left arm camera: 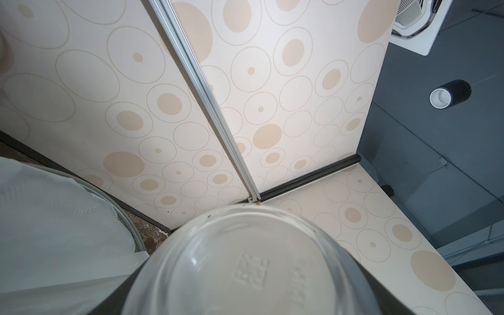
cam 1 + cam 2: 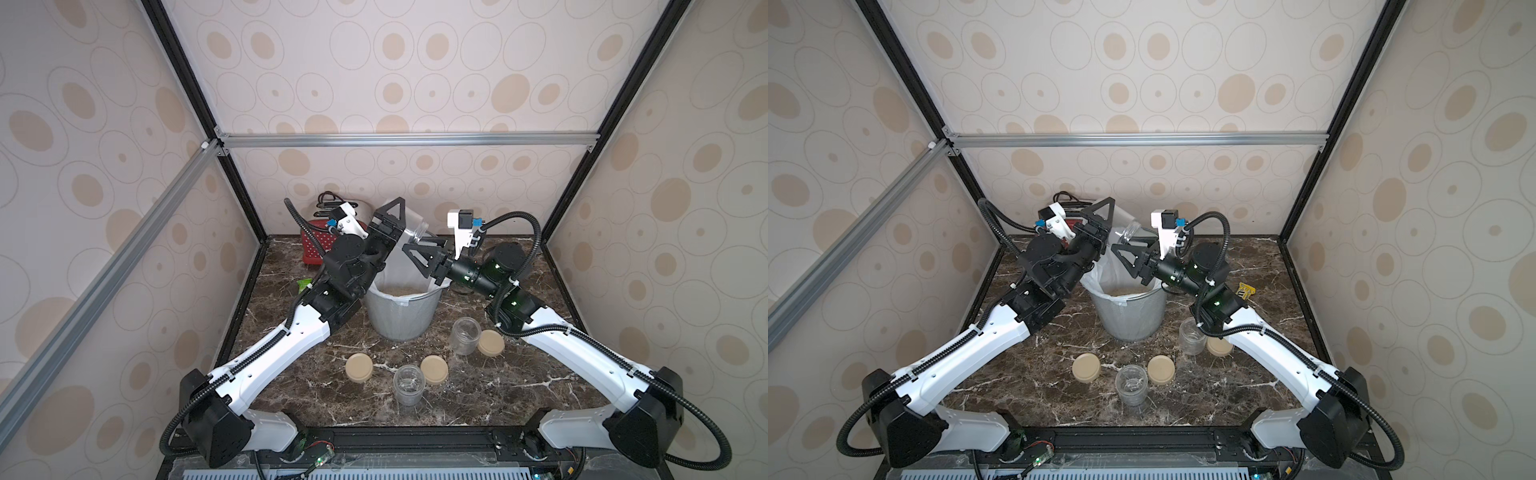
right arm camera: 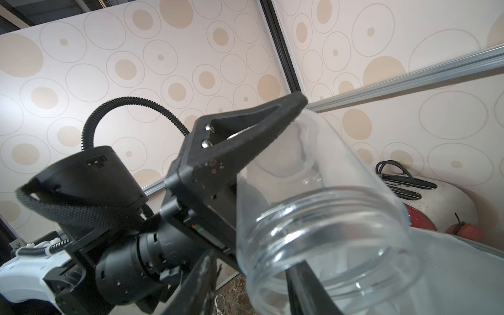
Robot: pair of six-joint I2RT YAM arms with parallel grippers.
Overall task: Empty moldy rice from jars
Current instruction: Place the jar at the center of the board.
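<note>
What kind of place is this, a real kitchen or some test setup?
Probably a mock kitchen inside a robot test booth: wallpapered panels on a metal frame, a marble-look counter, and a red toaster at the back.

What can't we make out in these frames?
Off-white rice in the grey mesh bin: amount unclear; both top views show one strip above the rim.
Right gripper: contact with the clear glass jar held by the left gripper unclear; right wrist view's edge cuts its fingers below the tips.
Small green item: left arm hides most, in a top view.
</note>
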